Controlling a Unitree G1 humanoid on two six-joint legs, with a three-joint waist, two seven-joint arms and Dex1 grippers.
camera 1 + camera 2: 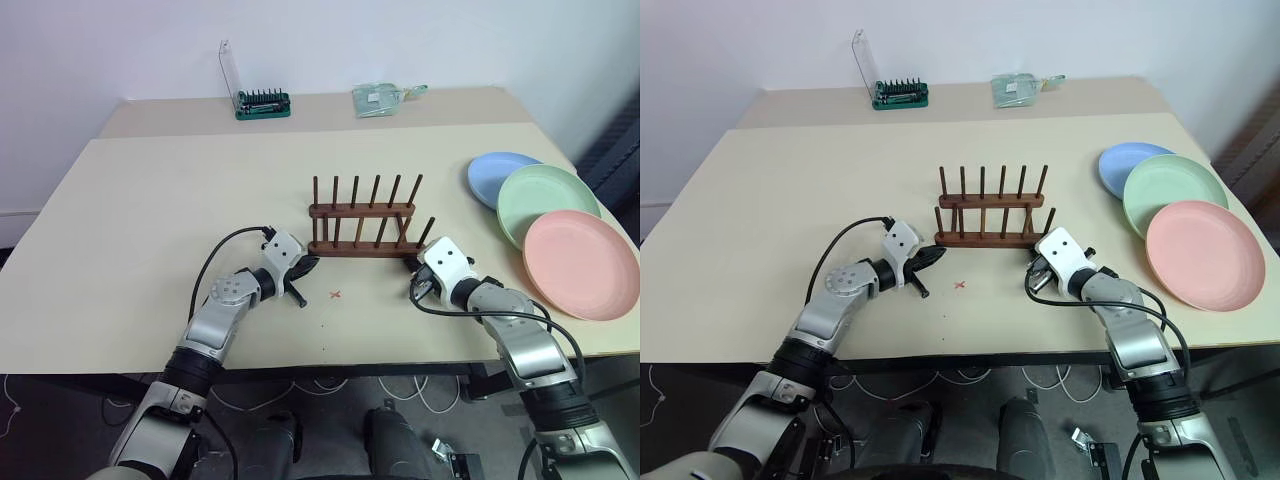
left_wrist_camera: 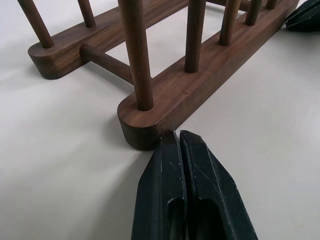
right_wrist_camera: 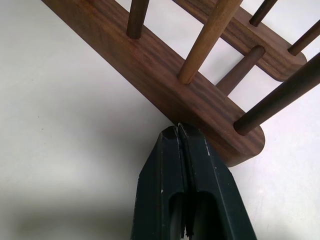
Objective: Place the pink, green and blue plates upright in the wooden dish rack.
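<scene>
A: Item, wooden dish rack (image 1: 362, 222): lying empty mid-table; left gripper (image 2: 178, 139) and right gripper (image 3: 177, 131), both pinched closed and holding nothing, are touching the near rail's two ends.

B: Handling?

A: Stiff, probably light, likely sliding if nudged. Pink plate (image 1: 581, 263), green plate (image 1: 548, 204) and blue plate (image 1: 497, 177) are overlapping beyond the right gripper; rigid-looking, smooth, best pinched at the rim.

Bare table (image 1: 180, 200) surrounds the rack (image 1: 362, 215); plates (image 1: 560, 230) crowd its right.
</scene>
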